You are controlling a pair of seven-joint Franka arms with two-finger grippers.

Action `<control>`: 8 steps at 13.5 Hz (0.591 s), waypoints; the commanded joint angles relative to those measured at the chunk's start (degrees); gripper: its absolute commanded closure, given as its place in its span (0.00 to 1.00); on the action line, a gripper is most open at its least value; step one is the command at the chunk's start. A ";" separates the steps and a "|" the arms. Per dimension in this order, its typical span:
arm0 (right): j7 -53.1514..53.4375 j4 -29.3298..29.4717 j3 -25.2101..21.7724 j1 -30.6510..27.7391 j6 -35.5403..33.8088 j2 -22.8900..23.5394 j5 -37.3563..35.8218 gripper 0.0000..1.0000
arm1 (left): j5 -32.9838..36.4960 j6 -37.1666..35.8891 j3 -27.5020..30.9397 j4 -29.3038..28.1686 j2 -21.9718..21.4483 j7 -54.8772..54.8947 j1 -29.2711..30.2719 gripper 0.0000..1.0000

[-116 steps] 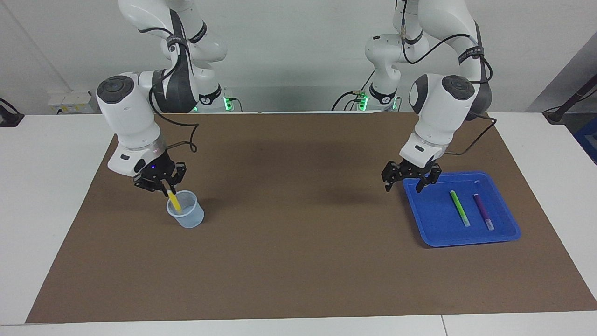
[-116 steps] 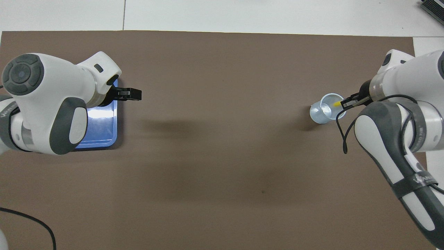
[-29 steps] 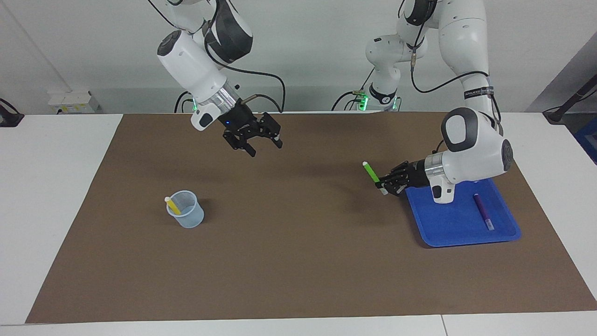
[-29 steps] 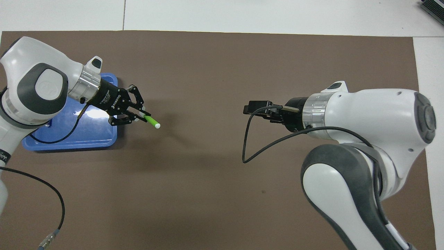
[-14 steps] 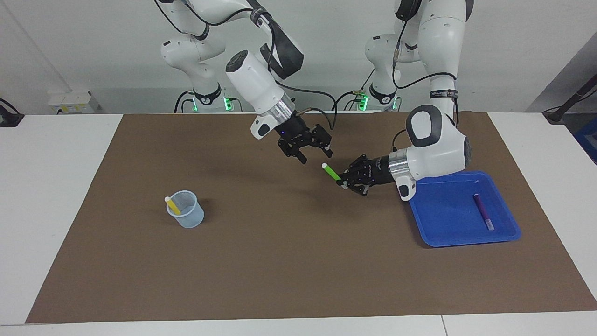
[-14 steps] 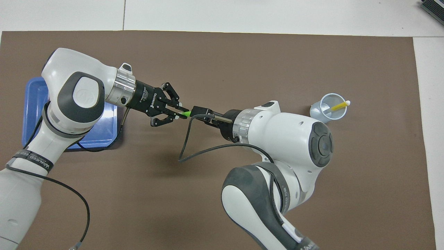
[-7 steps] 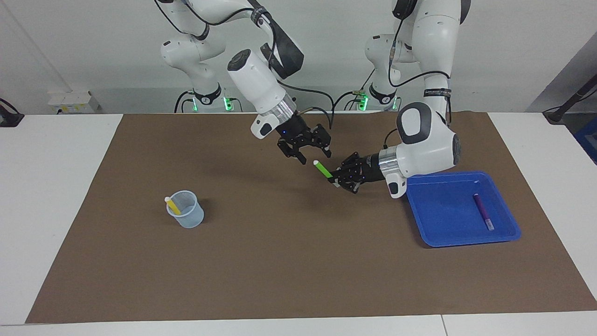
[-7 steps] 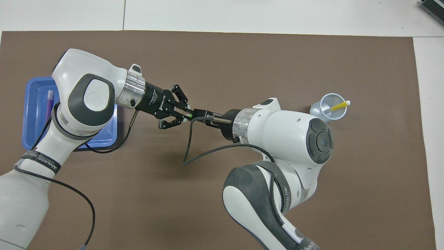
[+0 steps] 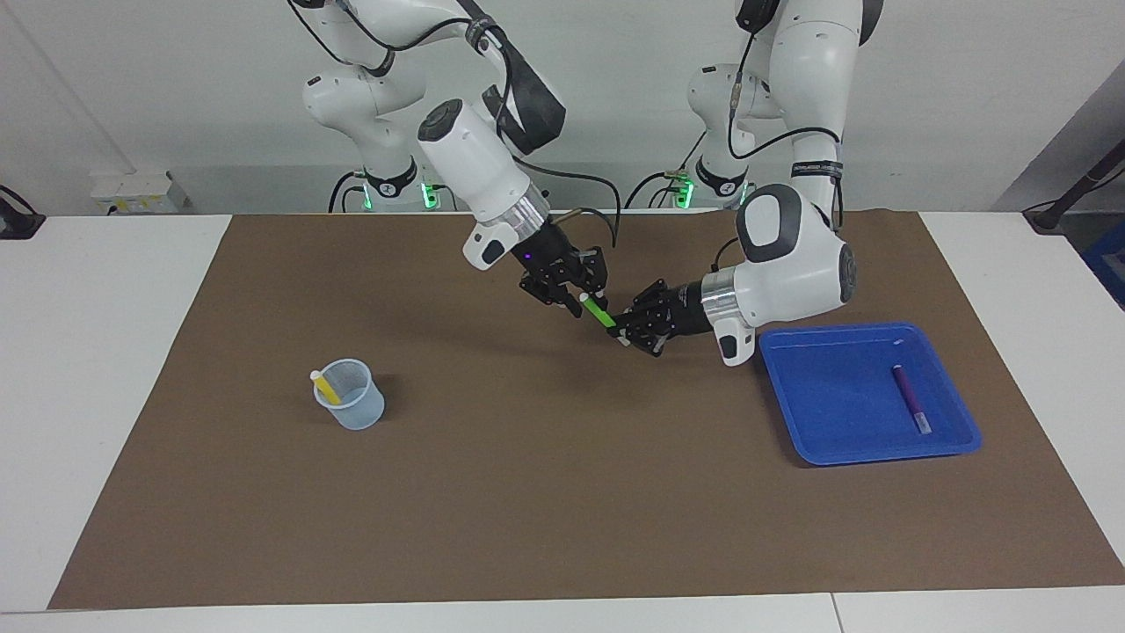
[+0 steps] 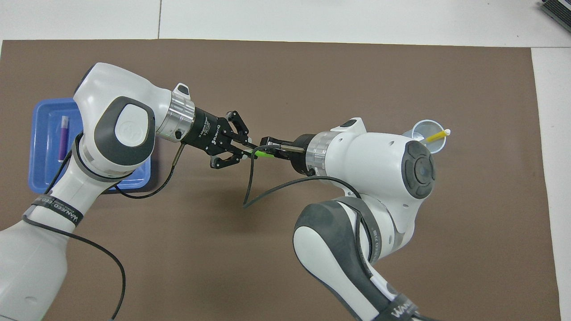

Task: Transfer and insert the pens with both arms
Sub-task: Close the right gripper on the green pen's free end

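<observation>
The left end effector (image 9: 626, 330) grips the green pen (image 9: 599, 311) by its lower end over the middle of the bench (image 9: 527, 492), while the right end effector (image 9: 571, 294) sits at the pen's upper end (whether its fingers have clamped I cannot tell). If the left one lets go before the right has a firm hold, the pen would likely drop to the bench; a skewed grip could also tilt it and spoil insertion into the cup (image 9: 352, 406). Three pens in all: green in the air, yellow pen (image 9: 326, 386) in the one cup, purple pen (image 9: 909, 399) in the one tray (image 9: 835, 422).
</observation>
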 commanded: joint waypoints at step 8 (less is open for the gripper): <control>-0.65 1.33 0.40 -0.68 -1.63 0.79 -0.73 1.00 | -1.17 1.65 0.88 -1.71 -1.55 -0.77 -1.05 1.00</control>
